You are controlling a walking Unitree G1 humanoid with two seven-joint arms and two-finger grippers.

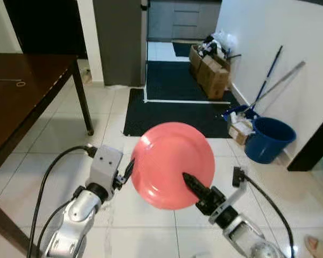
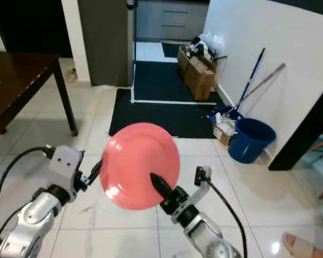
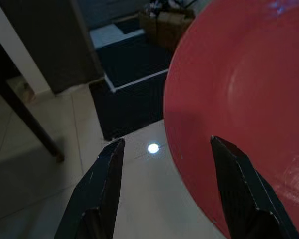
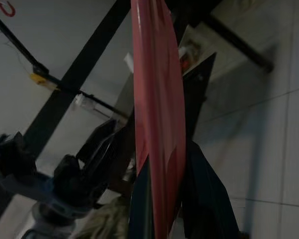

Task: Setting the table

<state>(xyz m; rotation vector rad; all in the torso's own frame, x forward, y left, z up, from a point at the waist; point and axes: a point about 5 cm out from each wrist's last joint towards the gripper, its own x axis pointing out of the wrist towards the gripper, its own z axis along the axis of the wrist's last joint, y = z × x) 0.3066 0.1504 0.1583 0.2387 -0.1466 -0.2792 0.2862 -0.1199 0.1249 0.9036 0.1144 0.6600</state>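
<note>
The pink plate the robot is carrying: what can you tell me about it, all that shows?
The round pink plate is glossy, probably plastic or glazed, with a shallow well and a raised rim that catches light. It looks whole and bare. It is held up in the air above the pale tiled floor, tilted with its face toward the camera. The right pincer clamps its lower edge, one black finger on each face, as the right wrist view shows. The left pincer sits open at its left rim.
</note>
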